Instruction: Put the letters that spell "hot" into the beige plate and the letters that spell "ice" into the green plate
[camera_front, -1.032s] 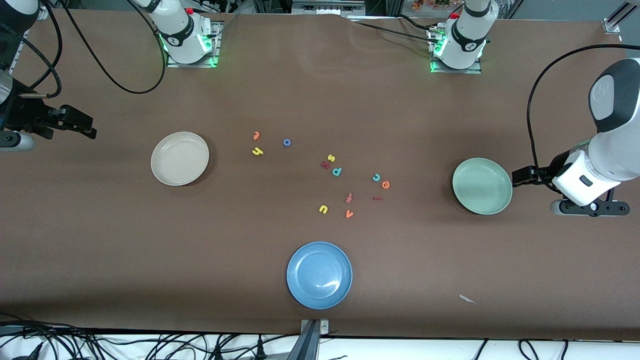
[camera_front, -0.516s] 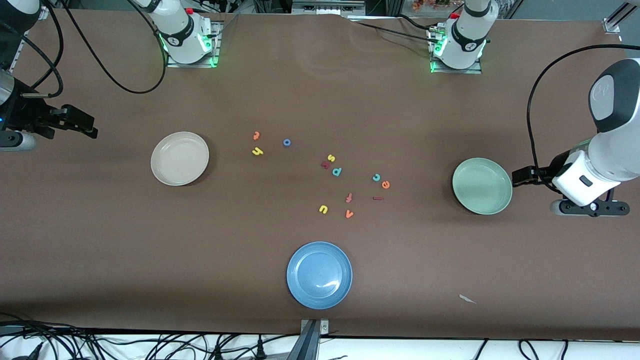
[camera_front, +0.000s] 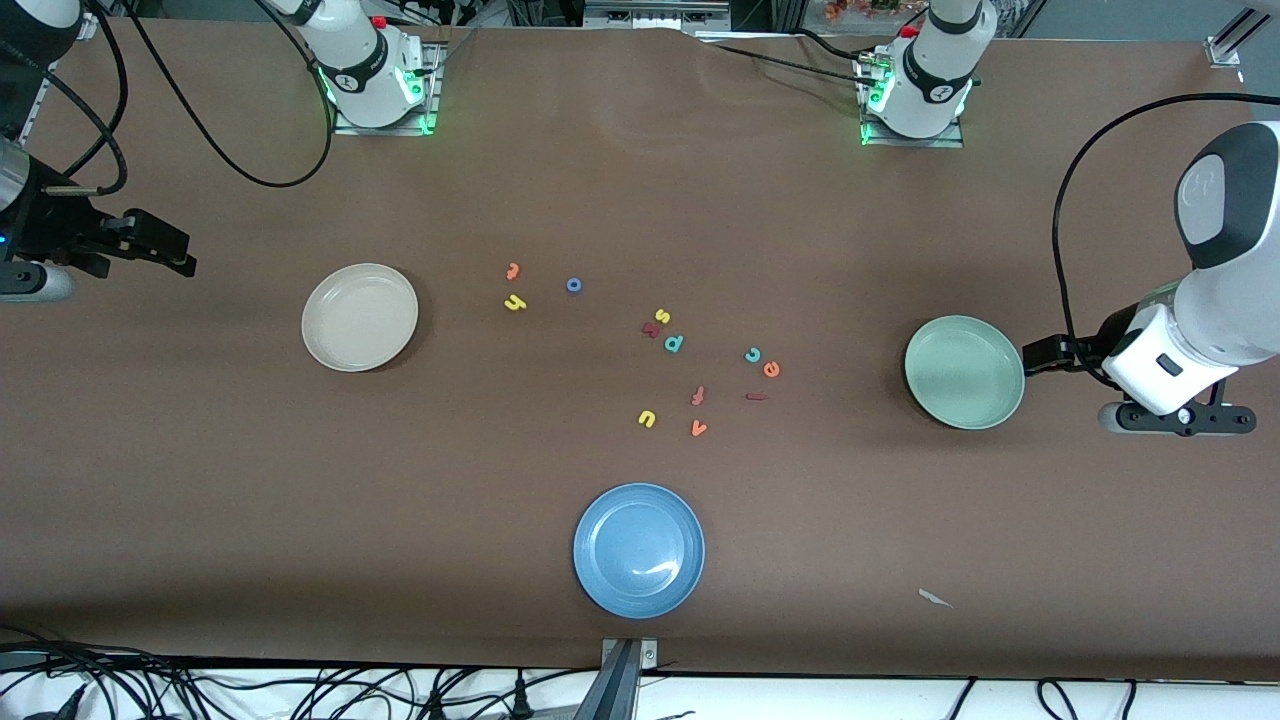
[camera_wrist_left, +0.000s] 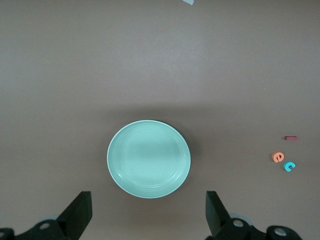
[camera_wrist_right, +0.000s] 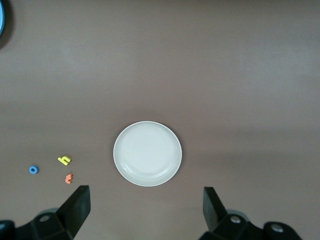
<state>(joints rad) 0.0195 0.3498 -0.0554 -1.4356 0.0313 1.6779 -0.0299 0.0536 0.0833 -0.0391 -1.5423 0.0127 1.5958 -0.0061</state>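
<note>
The beige plate (camera_front: 360, 317) lies empty toward the right arm's end, with orange "t" (camera_front: 513, 270), yellow "h" (camera_front: 515, 303) and blue "o" (camera_front: 574, 285) on the table beside it. The green plate (camera_front: 964, 372) lies empty toward the left arm's end. Beside it are teal "c" (camera_front: 753, 354), orange "e" (camera_front: 771, 369) and dark red "i" (camera_front: 756, 397). My right gripper (camera_wrist_right: 146, 210) hangs open over the table near the beige plate (camera_wrist_right: 147, 153). My left gripper (camera_wrist_left: 148, 212) hangs open near the green plate (camera_wrist_left: 148, 159). Neither holds anything.
A blue plate (camera_front: 639, 550) lies empty near the front edge. Other loose letters sit mid-table: yellow "s" (camera_front: 661, 316), teal "p" (camera_front: 674, 343), reddish "f" (camera_front: 699, 396), yellow "u" (camera_front: 647, 418), orange "v" (camera_front: 699, 428). A paper scrap (camera_front: 935, 598) lies near the front.
Both arms have shifted only very slightly. The letters and plates lie where they were.
</note>
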